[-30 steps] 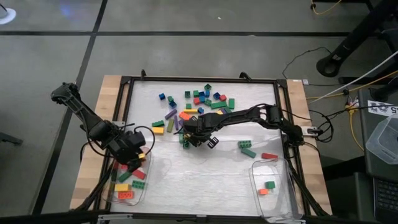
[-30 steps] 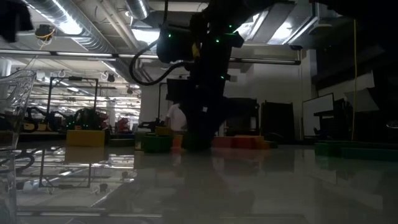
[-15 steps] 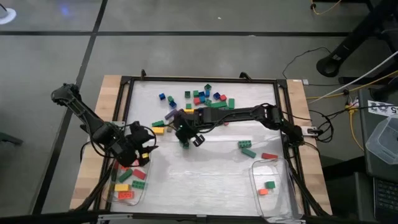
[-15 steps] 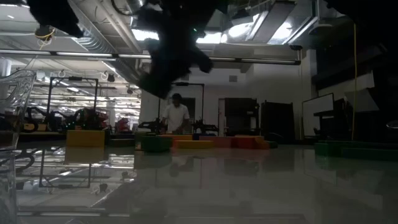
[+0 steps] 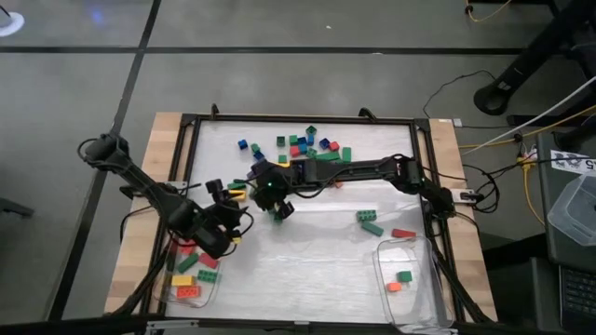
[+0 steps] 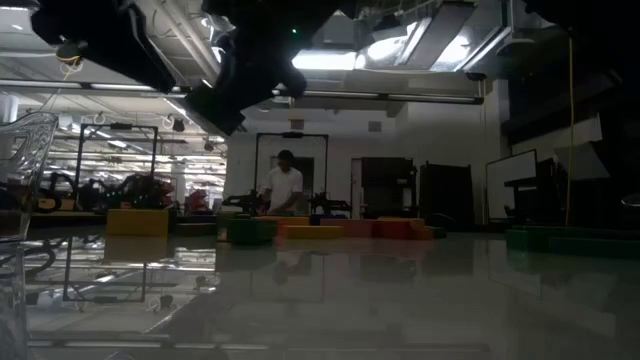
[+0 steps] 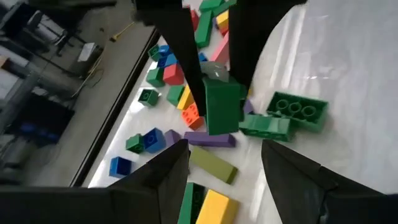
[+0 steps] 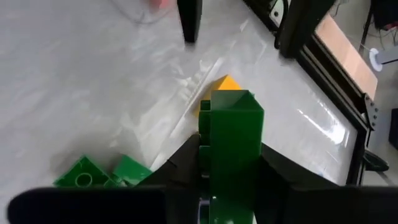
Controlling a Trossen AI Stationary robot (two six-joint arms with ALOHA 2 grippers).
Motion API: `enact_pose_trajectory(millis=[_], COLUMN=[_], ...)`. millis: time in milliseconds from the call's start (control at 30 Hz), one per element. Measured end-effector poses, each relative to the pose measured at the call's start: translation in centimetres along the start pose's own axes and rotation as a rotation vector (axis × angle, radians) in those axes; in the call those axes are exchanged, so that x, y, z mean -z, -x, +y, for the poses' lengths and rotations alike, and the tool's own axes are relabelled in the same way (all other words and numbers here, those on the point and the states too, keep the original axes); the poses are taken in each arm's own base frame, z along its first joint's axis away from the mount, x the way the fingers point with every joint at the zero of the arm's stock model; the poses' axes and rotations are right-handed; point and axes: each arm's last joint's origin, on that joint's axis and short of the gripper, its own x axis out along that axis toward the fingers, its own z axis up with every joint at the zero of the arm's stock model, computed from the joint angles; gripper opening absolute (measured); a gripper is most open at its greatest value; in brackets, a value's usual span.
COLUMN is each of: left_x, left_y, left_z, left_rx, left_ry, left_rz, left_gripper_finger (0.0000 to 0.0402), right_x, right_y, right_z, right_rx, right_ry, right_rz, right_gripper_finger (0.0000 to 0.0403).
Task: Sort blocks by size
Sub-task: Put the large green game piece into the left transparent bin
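Observation:
A pile of mixed-colour blocks lies at the table's far middle. My right gripper reaches in from the right and is shut on a long green block, held above the table just near of the pile. My left gripper stands open a short way to the left of that block, facing it, with nothing between its fingers. In the right wrist view the green block sticks out past my fingers, with a yellow block on the table beyond it. My right gripper pinches the long green block between its two fingers, on two opposite sides near one end. The fingers slant downward from the table's right. The block is lifted clear of the table, its free end pointing down beyond the fingertips.
A clear tub holding several blocks stands at the near left. Another clear tub at the near right holds a green and an orange block. Loose green blocks and a red one lie right of centre. A person stands in the room behind.
My right gripper has risen from the pile's near edge with the green block and drifted toward the table's left. My left gripper has left the near-left tub, swung toward the table's middle and the held block, and rolled about its own axis.

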Motion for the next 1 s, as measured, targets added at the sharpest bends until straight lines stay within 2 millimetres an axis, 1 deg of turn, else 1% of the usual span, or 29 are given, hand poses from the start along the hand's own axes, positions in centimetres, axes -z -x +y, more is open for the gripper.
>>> enact_pose_trajectory(millis=[133, 300, 500, 600, 700, 800, 933, 967, 1000], left_x=[-0.4, -1.3, -1.6, -1.7, -1.7, -1.6, -1.6, -1.6, -1.6], left_y=[-0.9, -1.5, -2.2, -2.4, -2.4, -2.4, -2.4, -2.4, -2.4], left_z=[-0.2, -0.4, -0.1, 0.0, 0.1, 0.1, 0.1, 0.1, 0.1], left_rx=[-0.014, -0.004, -0.003, -0.002, -0.002, -0.003, -0.001, -0.001, -0.001], left_ry=[0.029, 0.011, 0.009, 0.012, 0.009, 0.007, 0.006, 0.007, 0.005], left_rz=[0.002, -0.032, -0.009, -0.003, -0.001, 0.001, 0.004, 0.005, 0.006], left_gripper_finger=[0.0190, 0.0190, 0.0190, 0.0185, 0.0166, 0.0134, 0.0081, 0.0071, 0.0071], right_x=[-0.3, -0.5, -0.5, -0.4, -0.4, -0.4, -0.4, -0.4, -0.4], right_y=[0.0, 0.0, 0.0, 0.0, 0.0, 0.0, 0.0, 0.0, 0.0], right_z=[0.1, -0.1, 0.0, 0.0, 0.0, 0.0, 0.0, 0.0, 0.0], right_rx=[0.007, 0.025, 0.023, 0.022, 0.018, 0.018, 0.020, 0.019, 0.019], right_ry=[0.004, 0.002, 0.002, 0.005, 0.009, 0.010, 0.015, 0.019, 0.020], right_rz=[-0.014, -0.034, -0.031, -0.028, -0.024, -0.025, -0.025, -0.025, -0.025], right_gripper_finger=[0.0093, 0.0111, 0.0092, 0.0093, 0.0106, 0.0112, 0.0098, 0.0095, 0.0093])
